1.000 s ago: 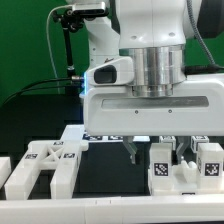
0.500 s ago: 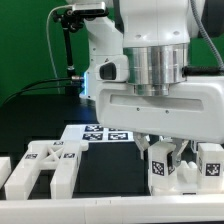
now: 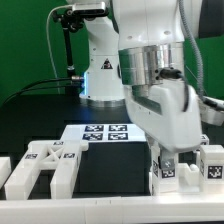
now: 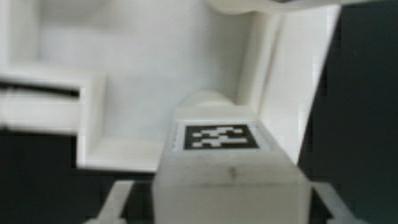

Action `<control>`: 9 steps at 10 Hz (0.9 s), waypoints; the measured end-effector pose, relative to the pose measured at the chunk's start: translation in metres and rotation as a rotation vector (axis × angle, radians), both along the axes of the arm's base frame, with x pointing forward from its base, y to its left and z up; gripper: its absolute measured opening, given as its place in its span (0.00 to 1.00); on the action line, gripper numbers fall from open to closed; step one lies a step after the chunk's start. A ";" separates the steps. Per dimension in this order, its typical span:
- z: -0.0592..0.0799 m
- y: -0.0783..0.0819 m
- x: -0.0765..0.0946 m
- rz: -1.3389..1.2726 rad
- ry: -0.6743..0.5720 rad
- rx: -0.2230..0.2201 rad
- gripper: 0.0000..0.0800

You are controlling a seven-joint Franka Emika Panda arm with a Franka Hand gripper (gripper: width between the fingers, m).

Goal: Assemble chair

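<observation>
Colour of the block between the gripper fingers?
White block, with a black-and-white patterned square tag on it; shows best in the wrist view.

No words, brands or numbers are readable. Black-and-white square pattern tags show: several on the marker board (image 3: 100, 132), and others on each white chair part (image 3: 45, 160) just beside that board.

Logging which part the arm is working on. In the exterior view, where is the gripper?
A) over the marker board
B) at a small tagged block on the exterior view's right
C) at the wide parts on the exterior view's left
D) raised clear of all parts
B: the gripper is down around the small tagged block on the exterior view's right, and the wrist view shows that block close in front.
</observation>
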State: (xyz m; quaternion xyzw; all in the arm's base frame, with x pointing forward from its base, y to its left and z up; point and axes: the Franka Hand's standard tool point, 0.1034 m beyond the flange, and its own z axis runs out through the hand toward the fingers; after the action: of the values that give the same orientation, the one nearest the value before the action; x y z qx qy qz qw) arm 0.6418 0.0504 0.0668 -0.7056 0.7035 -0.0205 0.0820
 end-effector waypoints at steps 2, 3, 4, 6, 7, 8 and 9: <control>0.000 0.000 0.001 -0.128 -0.014 0.015 0.36; 0.000 0.000 0.001 -0.111 -0.016 0.012 0.37; 0.000 0.000 0.001 -0.017 -0.024 -0.003 0.37; 0.004 0.004 0.003 0.358 -0.059 -0.064 0.76; 0.003 0.008 0.001 0.496 -0.067 -0.084 0.80; 0.002 0.009 -0.001 0.589 -0.079 -0.101 0.80; 0.002 0.008 -0.003 0.630 -0.098 -0.122 0.81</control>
State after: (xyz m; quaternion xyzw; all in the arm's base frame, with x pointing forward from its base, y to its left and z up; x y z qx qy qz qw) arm 0.6389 0.0584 0.0691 -0.8905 0.4432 -0.0702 0.0756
